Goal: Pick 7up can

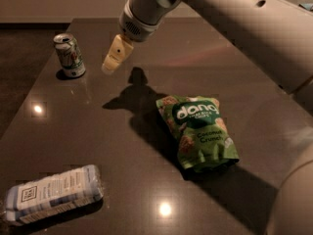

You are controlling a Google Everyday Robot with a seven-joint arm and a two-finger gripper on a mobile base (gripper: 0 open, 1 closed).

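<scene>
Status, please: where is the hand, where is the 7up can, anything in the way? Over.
Hand above table, just right of 7up can, not touching. Can upright, far left corner. Path between clear; chip bag and packet lie well aside.
</scene>
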